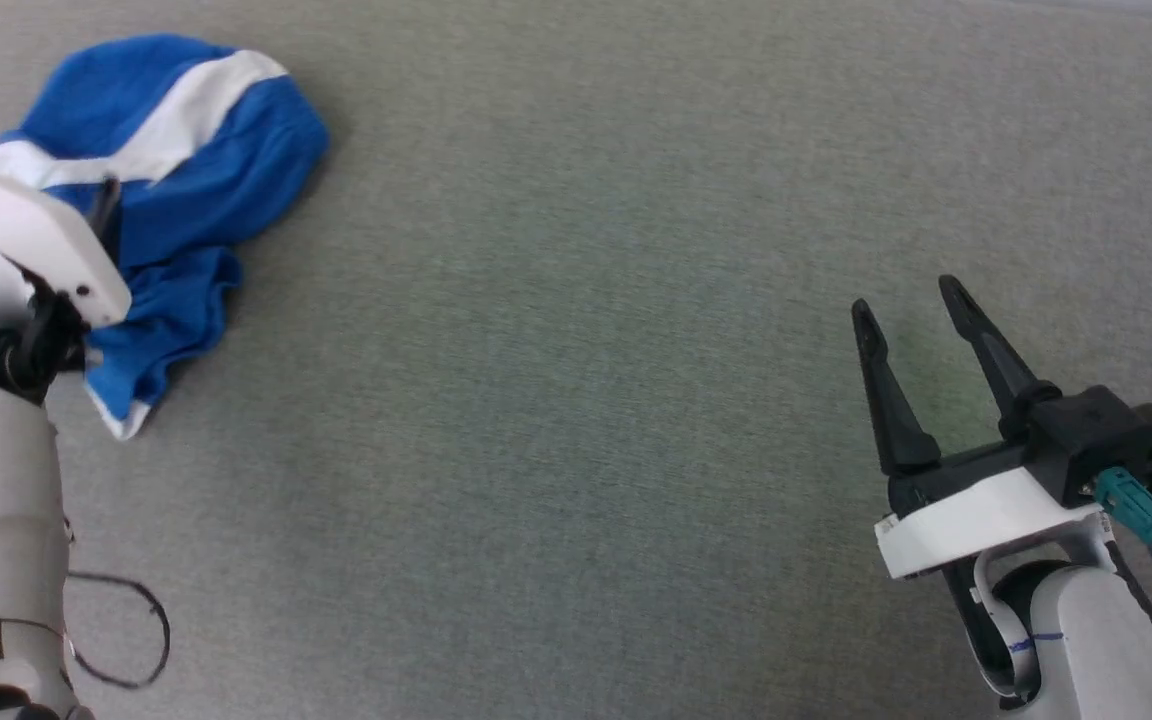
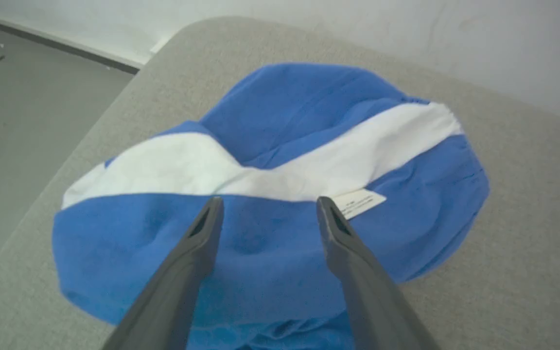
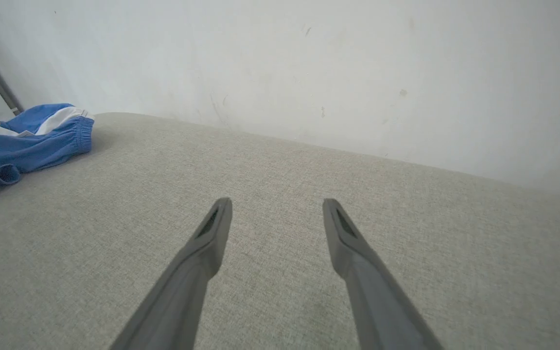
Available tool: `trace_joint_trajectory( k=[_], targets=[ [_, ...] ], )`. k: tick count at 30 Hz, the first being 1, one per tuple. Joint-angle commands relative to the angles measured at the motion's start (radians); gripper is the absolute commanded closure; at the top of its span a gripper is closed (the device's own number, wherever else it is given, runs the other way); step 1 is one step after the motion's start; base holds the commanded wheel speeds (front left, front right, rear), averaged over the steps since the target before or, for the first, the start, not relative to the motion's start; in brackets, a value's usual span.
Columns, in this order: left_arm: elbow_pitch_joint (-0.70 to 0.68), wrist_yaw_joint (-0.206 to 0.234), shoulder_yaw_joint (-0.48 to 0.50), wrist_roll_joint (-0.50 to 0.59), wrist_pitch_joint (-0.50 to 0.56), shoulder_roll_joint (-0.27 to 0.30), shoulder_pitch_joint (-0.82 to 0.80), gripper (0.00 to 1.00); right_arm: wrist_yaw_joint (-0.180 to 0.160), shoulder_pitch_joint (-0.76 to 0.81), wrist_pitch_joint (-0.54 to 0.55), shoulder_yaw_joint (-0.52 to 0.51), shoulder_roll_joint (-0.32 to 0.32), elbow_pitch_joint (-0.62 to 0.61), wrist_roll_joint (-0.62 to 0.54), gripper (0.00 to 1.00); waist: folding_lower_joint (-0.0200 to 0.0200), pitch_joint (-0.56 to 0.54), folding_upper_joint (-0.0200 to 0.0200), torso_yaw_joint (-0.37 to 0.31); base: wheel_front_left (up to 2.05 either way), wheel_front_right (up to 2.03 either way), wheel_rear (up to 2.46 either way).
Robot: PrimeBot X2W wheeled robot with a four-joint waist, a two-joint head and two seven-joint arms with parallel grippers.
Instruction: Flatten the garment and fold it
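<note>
The garment (image 1: 221, 150) is bright blue cloth with a broad white stripe, lying crumpled in a heap at the far left of the grey surface. In the left wrist view the garment (image 2: 280, 107) has a small white tag (image 2: 358, 203) below the stripe. My left gripper (image 2: 269, 201) is open just over the heap, with blue cloth showing between its fingers; I cannot tell if they touch it. Its white wrist (image 1: 36, 235) covers the heap's near left part. My right gripper (image 1: 904, 295) stands open and empty far to the right, over bare surface. The garment (image 3: 32, 141) lies well off to my right gripper's (image 3: 276, 201) left.
The grey fabric-covered surface (image 1: 576, 400) stretches wide between the two arms. Its rounded corner (image 2: 187, 34) and left edge lie close behind the garment, with floor (image 2: 27, 112) beyond. A pale wall (image 3: 309, 73) backs the surface. A black cable loop (image 1: 151, 640) hangs by the left arm.
</note>
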Motion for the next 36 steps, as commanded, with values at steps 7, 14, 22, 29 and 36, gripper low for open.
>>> trace_joint_trajectory(
  k=[7, 14, 22, 29, 36],
  targets=[
    [0.155, 0.012, 0.023, -0.073, 0.222, 0.025, 0.02, 0.0, -0.001, -0.024, -0.014, 0.005, 0.001, 0.017, 0.017, 0.0, 0.0, 0.053, 0.0, -0.07, 0.0, 0.0, 0.0],
    [0.187, 0.024, 0.012, -0.087, 0.334, 0.021, 0.033, 1.0, -0.001, -0.026, -0.024, 0.006, 0.001, 0.037, 0.033, 0.0, 0.0, 0.027, 0.0, -0.075, 0.0, 0.0, 0.0],
    [0.066, 0.058, -0.027, -0.012, 0.103, 0.067, 0.022, 1.0, -0.001, -0.006, -0.045, 0.004, 0.001, 0.071, 0.056, 0.0, 0.0, -0.066, 0.0, -0.064, 0.0, 0.0, 0.0],
    [-0.061, 0.049, -0.059, 0.04, -0.258, 0.073, -0.02, 1.0, -0.001, 0.028, -0.068, -0.005, 0.001, 0.098, 0.083, 0.0, 0.0, -0.178, 0.0, -0.062, 0.0, 0.0, 0.0],
    [-0.161, 0.035, -0.124, 0.106, -0.532, 0.047, -0.04, 1.0, -0.001, 0.076, -0.074, -0.033, 0.001, 0.104, 0.101, 0.0, 0.0, -0.273, 0.0, -0.086, 0.0, 0.0, 0.0]
  ],
)
